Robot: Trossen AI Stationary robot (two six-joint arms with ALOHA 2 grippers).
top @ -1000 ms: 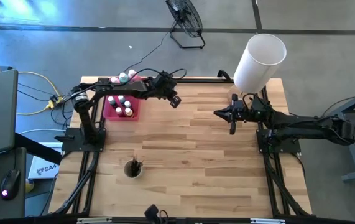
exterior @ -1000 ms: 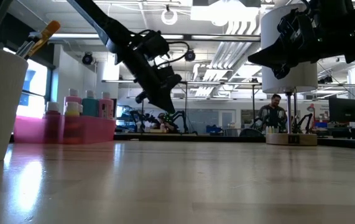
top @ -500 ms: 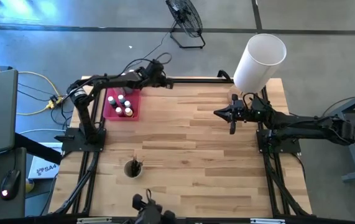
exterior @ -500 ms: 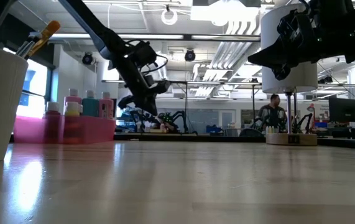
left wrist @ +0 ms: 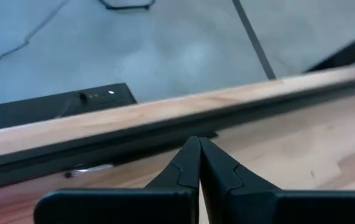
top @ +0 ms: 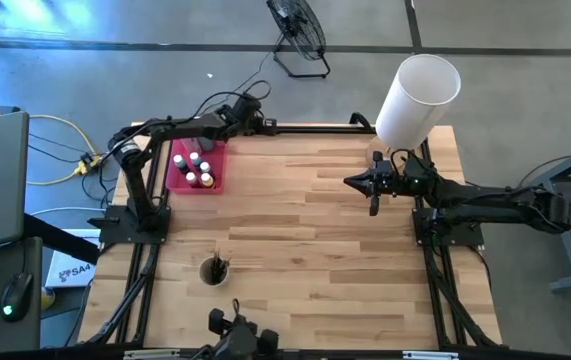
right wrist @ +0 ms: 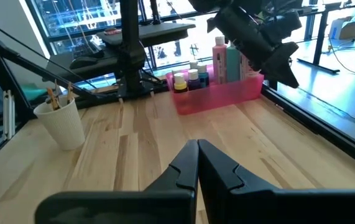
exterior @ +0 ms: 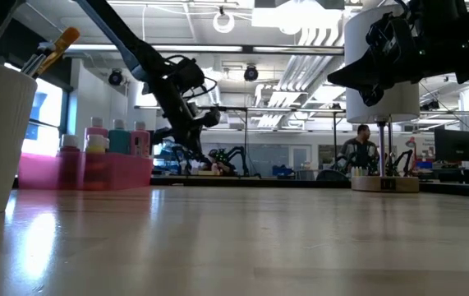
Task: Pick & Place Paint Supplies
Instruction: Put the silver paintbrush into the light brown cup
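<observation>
The wooden table (top: 295, 230) is seen from above, with the big white cylinder lampshade (top: 417, 100) standing at its far right corner.

The left arm (top: 165, 132) is stretched along the far edge of the table. The left gripper (top: 258, 124) is held above the far edge, just beside the far end of the pink tray (top: 177, 180); its fingers (left wrist: 193, 163) are pressed together and nothing is held between them.

The right arm (top: 495, 205) is extended over the right side of the table. The right gripper (top: 349, 183) is held above the wood, near the lampshade base and well apart from the tray; its fingers (right wrist: 197, 163) are likewise closed on nothing.

The pink tray is noted at the far left of the table. In it, two pink squeeze bottles (exterior: 96, 135) and a teal squeeze bottle (exterior: 118, 136) are seen upright, with the tiny paint pots (top: 198, 170) beside them.

A white cup (top: 213, 270) is noted at the near left, well apart from the tray. The brushes (exterior: 53, 49) are held upright in it.

A person (exterior: 360, 148) is visible in the room beyond the table.
</observation>
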